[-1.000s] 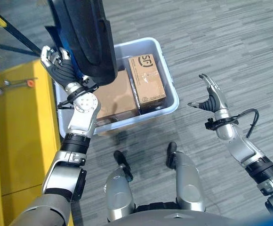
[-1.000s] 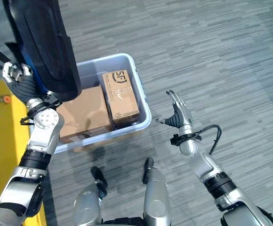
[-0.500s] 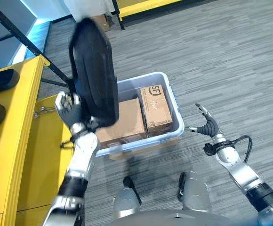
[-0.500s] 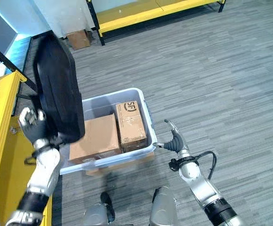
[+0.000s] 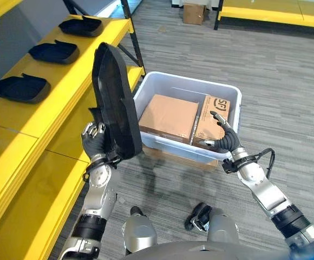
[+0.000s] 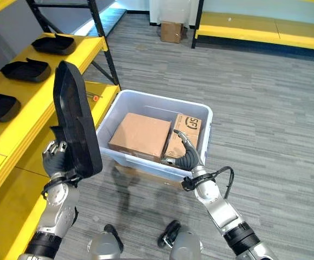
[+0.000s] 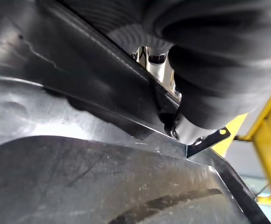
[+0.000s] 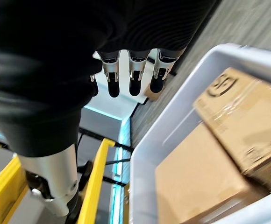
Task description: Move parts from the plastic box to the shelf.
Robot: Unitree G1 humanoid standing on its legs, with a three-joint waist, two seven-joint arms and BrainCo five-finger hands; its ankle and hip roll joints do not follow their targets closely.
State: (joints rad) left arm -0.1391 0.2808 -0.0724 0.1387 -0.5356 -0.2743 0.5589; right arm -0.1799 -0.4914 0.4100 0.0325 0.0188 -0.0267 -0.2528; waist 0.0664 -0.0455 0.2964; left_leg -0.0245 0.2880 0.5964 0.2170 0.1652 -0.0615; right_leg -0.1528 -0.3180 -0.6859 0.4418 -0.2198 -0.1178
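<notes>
A large black moulded part (image 5: 113, 103) stands upright on edge, gripped at its lower end by my left hand (image 5: 93, 142), next to the yellow shelf (image 5: 48, 86). In the left wrist view the black part (image 7: 79, 177) lies pressed against the hand. The pale plastic box (image 5: 230, 95) sits on the floor to the right and holds two cardboard boxes (image 5: 169, 117). My right hand (image 5: 223, 138) hovers open over the box's near right rim, fingers straight (image 8: 131, 77).
Four black parts (image 5: 54, 51) lie in a row on the shelf's upper level. A lower yellow shelf level (image 5: 32, 216) runs along the left. Another yellow rack (image 6: 254, 27) and a small carton (image 6: 171, 31) stand at the far side on grey floor.
The camera has swung left toward the shelf. My left hand still holds the black part, now close beside the shelf. My right hand has come in over the box's near rim.
</notes>
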